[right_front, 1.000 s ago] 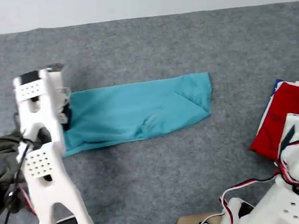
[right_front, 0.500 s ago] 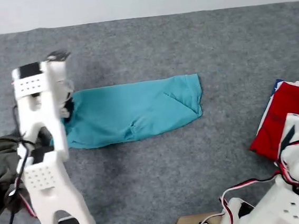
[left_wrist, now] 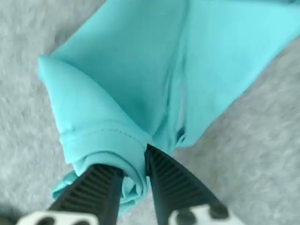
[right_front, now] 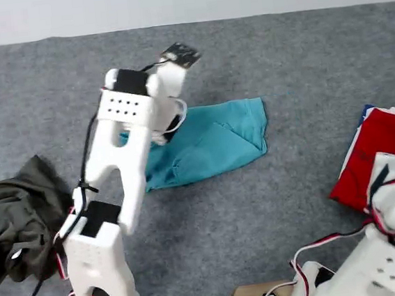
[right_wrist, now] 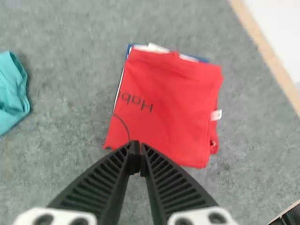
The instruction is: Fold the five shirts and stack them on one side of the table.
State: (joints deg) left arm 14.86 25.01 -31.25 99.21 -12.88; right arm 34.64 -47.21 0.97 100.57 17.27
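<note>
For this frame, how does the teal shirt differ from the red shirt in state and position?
The teal shirt is mid-fold, one end pinched in the left gripper and lifted. The red shirt lies folded flat with no gripper holding it. The teal shirt sits alone near the table's middle, while the red shirt tops a pile on the right arm's side, with blue and white edges showing beneath. Both rest on the grey table.

L arm (right_front: 129, 126) over teal shirt (right_front: 218, 142); dark shirt (right_front: 15, 214) far L, red shirt (right_front: 380, 155) far R.
</note>
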